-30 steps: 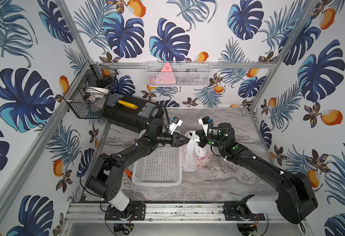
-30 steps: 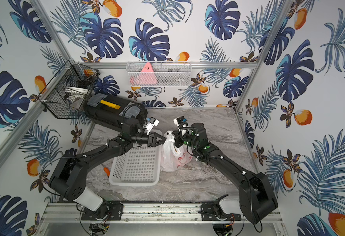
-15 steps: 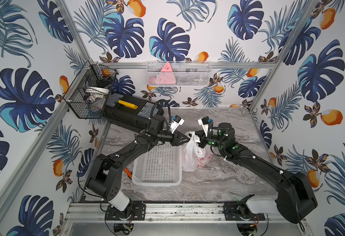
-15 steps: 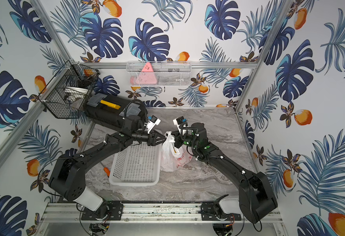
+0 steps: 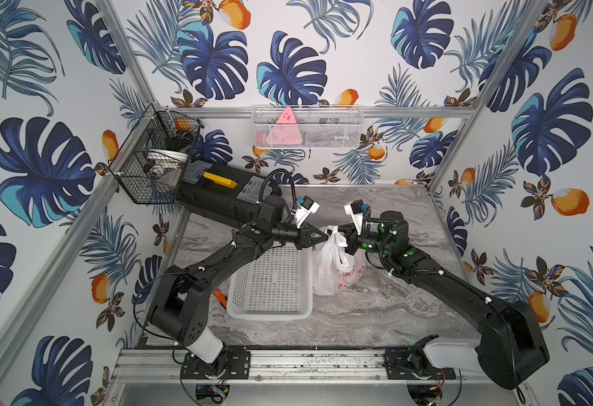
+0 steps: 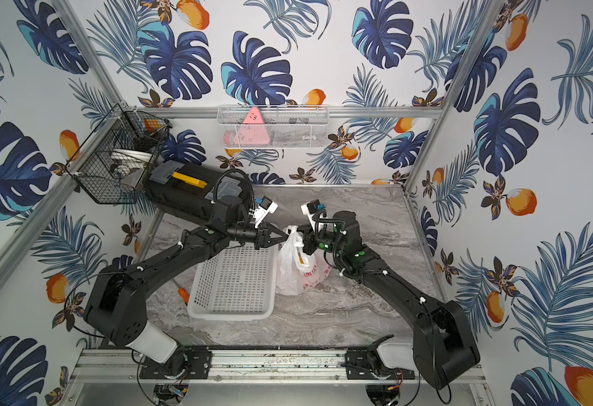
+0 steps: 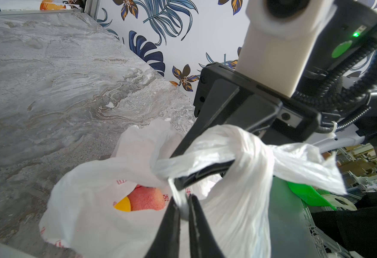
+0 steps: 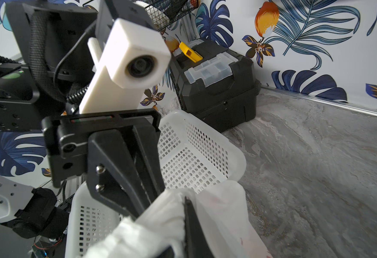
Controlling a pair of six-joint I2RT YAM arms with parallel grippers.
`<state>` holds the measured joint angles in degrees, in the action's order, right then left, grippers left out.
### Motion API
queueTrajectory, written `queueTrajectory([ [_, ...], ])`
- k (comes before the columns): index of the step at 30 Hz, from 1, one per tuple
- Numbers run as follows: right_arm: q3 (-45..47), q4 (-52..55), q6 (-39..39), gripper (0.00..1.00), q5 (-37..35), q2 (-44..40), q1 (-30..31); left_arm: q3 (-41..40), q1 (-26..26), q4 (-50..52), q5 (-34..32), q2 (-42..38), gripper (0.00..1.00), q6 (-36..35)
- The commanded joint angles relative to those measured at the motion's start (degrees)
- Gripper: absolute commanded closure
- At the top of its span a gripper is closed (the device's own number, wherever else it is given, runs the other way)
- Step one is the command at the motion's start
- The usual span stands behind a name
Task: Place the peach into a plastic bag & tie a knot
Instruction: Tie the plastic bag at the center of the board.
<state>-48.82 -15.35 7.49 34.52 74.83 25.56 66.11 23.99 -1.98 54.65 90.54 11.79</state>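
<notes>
A white basket [image 5: 270, 314] full of little holes sits near the left edge of the surface [image 5: 376, 316]. It is hard plastic with round corners. A black toolbox [image 5: 224, 197] with a yellow handle fills the back left corner. Above it a black wire basket [image 5: 147, 168] hangs on the frame. A white mesh tray [image 5: 307, 126] hangs on the back wall with a pink triangle thing inside. The plastic bag [image 5: 337, 267] stands near the middle of the surface, right beside the white basket. It is thin, crinkly and white, with red letters that the folds cut off. The peach [image 7: 146, 198] is inside, pink and yellow, but only part of it shows through the gap. The left claw [image 7: 182, 200] is closed on a thin strip of the bag. The right claw [image 7: 174, 170] pinches a twisted handle, and more plastic loops round one finger. The two claws almost touch above the bag and its top shows between them in both top views. The knot [image 7: 160, 176] is a small bunch, and I cannot tell if it is tight. A small orange thing [image 5: 220, 297] peeks out by the basket, mostly hidden by the left arm.
</notes>
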Motion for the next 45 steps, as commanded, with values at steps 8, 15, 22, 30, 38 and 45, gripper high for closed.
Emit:
queueTrajectory([
  [8,0.0,0.8,-1.3,0.87,1.7,0.0,-1.6,1.6,-1.0,7.4,-1.0,-1.8,1.0,-6.1],
  [15,-1.5,0.1,-1.5,0.87,3.9,2.0,-1.8,0.9,-1.5,5.2,-0.9,-2.0,1.0,-3.8],
  [22,-0.5,0.5,-0.9,0.79,1.5,0.5,-3.2,1.2,-5.1,6.3,-5.0,-3.7,1.0,-2.4],
  [30,-0.9,3.8,1.7,0.72,-0.5,-1.9,-3.2,-0.1,-5.0,1.8,-2.5,-2.5,1.0,1.2],
  [38,-11.1,29.3,13.6,0.65,-15.2,-5.5,-3.1,0.6,-5.1,3.5,-4.2,-1.6,1.0,0.3],
  [45,-27.4,51.8,22.3,0.55,-14.3,-2.1,-2.1,0.7,-5.0,1.9,-5.0,-0.8,1.0,1.5],
])
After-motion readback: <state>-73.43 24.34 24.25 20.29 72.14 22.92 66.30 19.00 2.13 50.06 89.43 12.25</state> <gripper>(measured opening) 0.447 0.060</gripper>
